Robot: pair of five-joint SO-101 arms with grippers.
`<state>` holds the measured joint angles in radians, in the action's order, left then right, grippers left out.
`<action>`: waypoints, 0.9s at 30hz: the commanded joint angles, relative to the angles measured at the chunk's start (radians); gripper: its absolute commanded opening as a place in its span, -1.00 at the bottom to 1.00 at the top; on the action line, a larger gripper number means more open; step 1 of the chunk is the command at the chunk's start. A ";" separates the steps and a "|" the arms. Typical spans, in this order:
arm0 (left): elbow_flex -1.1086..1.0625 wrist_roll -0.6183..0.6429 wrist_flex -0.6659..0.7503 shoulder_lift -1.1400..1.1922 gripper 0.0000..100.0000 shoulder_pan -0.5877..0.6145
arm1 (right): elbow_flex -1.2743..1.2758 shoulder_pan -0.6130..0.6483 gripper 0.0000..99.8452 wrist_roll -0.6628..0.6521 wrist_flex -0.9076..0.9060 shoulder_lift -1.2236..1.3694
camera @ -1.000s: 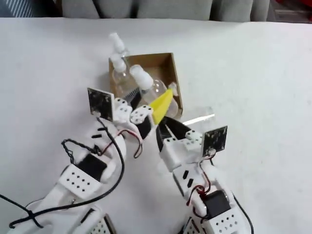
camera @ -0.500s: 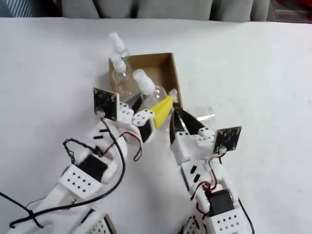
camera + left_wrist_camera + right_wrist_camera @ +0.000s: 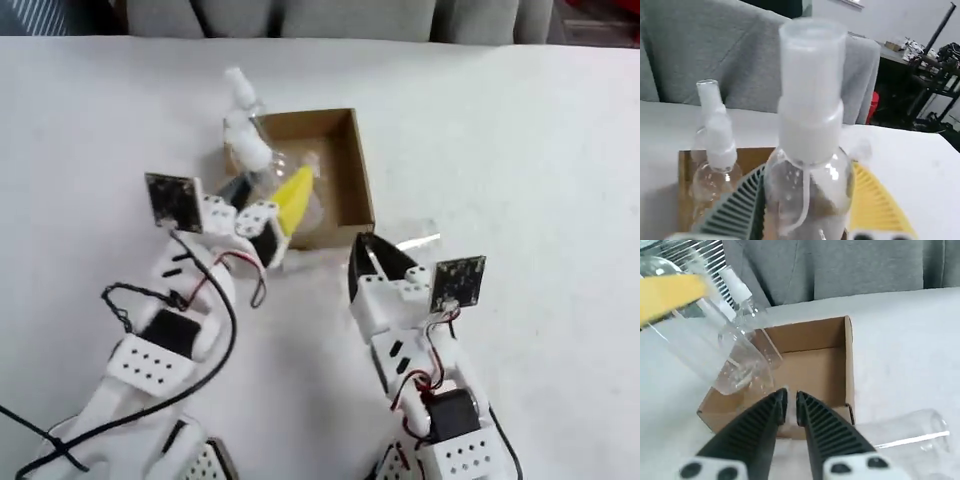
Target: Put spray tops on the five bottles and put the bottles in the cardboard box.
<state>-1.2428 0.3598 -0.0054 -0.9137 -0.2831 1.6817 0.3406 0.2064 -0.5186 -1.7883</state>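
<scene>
Now the left gripper [image 3: 268, 190] clamped a capped bottle [image 3: 810, 150] over the nine-o'clock wall of the cardboard box [image 3: 335, 150]. It wanted lowering upright, clear of the neighbouring bottle [image 3: 715, 150]. The right gripper [image 3: 789, 402] sat closed, empty, at five o'clock.

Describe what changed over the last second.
The left end effector, shut on a capped bottle, carried it from the near right corner of the box toward its left side. The right end effector drew back from that bottle to just outside the box. The two bottles at the far corner and the loose bottle beside it stayed put.
</scene>
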 commanded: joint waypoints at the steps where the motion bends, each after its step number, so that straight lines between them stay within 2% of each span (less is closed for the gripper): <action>1: 0.009 -0.023 0.038 -0.018 -0.96 0.082 | 0.008 -0.015 -0.97 -0.055 -0.033 -0.015; 7: 0.014 -0.094 0.063 0.053 -0.96 0.128 | 0.008 -0.038 -0.97 -0.063 -0.051 -0.015; 12: 0.015 -0.089 0.269 0.245 -0.96 0.130 | 0.008 -0.105 -0.97 -0.064 -0.047 -0.015; 15: 0.015 -0.092 0.342 0.328 -0.96 0.130 | 0.008 -0.120 -0.97 -0.064 -0.045 -0.015; 27: 0.011 -0.092 0.364 0.369 -0.96 0.147 | 0.008 -0.117 -0.96 -0.095 -0.044 -0.015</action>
<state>-1.2428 0.2800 0.3245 -0.5439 -0.1511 1.6817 0.2332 0.1481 -0.5677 -1.7883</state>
